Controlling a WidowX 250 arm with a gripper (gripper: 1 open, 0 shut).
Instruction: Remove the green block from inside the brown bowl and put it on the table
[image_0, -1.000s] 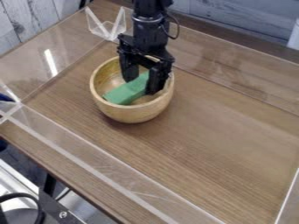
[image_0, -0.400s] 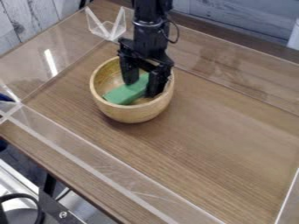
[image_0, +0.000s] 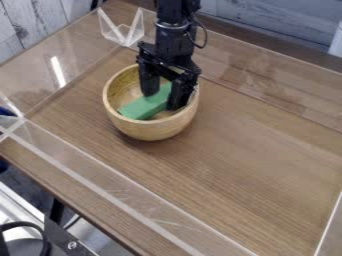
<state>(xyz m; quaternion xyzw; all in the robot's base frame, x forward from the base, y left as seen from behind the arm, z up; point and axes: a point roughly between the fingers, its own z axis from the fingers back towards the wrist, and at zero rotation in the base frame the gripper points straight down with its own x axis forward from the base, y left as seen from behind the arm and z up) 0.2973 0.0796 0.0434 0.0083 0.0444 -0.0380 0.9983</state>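
Observation:
The brown bowl (image_0: 134, 122) stands on the table (image_0: 227, 160) toward the back left. Inside it lies the green block (image_0: 142, 104), a bright green bar tilted against the bowl's inner wall. My gripper (image_0: 162, 95) points straight down into the bowl, open, with one finger on each side of the block's upper end. Whether the fingers (image_0: 179, 92) touch the block cannot be told. The black arm above hides the bowl's far rim.
Clear acrylic walls (image_0: 80, 170) edge the table on all sides. A clear bracket (image_0: 120, 28) stands at the back to the left of the arm. Bare wood stretches to the right and front of the bowl.

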